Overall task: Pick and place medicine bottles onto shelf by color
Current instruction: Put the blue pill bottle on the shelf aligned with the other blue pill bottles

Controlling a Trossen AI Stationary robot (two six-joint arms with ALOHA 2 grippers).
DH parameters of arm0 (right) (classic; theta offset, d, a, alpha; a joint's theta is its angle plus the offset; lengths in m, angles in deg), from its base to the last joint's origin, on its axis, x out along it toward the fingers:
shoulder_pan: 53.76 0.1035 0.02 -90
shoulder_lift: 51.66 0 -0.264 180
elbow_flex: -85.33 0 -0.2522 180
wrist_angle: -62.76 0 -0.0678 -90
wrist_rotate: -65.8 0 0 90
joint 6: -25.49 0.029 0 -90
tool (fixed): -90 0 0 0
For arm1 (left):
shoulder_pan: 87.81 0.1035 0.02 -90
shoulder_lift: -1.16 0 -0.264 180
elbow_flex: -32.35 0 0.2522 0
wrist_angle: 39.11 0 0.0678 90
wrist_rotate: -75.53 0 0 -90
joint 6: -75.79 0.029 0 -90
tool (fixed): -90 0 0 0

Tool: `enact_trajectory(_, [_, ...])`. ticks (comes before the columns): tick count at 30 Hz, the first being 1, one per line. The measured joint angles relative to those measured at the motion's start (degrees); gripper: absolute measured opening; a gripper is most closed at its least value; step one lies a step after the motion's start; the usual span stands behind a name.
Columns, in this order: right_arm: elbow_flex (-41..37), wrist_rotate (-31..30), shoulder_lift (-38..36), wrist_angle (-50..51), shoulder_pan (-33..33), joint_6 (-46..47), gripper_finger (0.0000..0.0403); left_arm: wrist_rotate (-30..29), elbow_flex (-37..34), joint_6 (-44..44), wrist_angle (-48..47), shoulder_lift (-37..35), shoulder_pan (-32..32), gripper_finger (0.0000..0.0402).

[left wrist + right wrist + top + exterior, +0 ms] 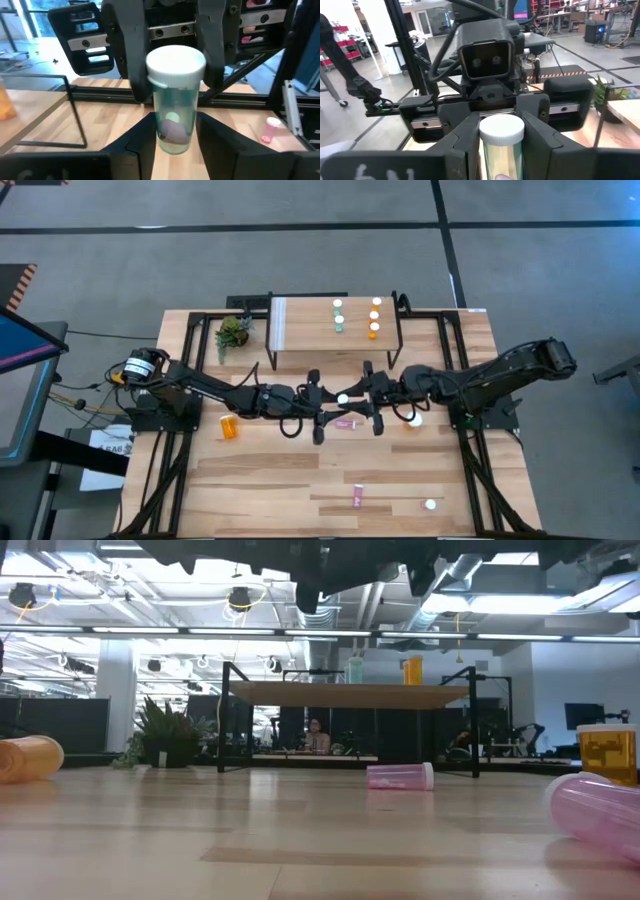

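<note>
A teal medicine bottle (343,398) with a white cap hangs upright above the table's middle, in front of the shelf (300,330). My left gripper (175,137) reaches it from the table's left and my right gripper (501,145) from the right; both are closed around it. Teal bottles (338,316) and orange bottles (375,315) stand on the shelf top. On the table, an orange bottle (230,426) and two pink bottles (345,423) (358,498) lie on their sides. Another orange bottle (607,753) stands upright. My left gripper has the bottle's lower body (175,120) between its two fingers (142,145), coming level from the table's left. The bottle stands upright, cap up, clear of the table. My right gripper has the white cap and upper body (501,131) between its two fingers (465,145), coming level from the table's right, opposite the left gripper.
A small green plant (233,332) stands left of the shelf. A white-capped pink bottle stands near the front right. Black frame rails (470,460) run along both table sides. Bare wood shows at the front left.
</note>
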Motion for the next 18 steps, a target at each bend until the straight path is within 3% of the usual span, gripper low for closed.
enact_trajectory(6, [0.00,-0.89,0.02,-1.16,-2.07,-2.12,0.0140,-6.23,0.04,1.53,-4.68,-0.02,-0.07,0.0171])
enact_trajectory(13, [0.00,-2.62,-0.02,-2.92,-7.32,-4.39,0.0139,-18.55,-0.04,1.33,-16.45,-2.16,-0.08,0.0212])
enact_trajectory(18, [0.03,-1.70,0.37,-6.24,-12.77,-4.63,0.0144,-19.18,-0.61,3.05,-15.91,-3.59,-0.05,0.0220])
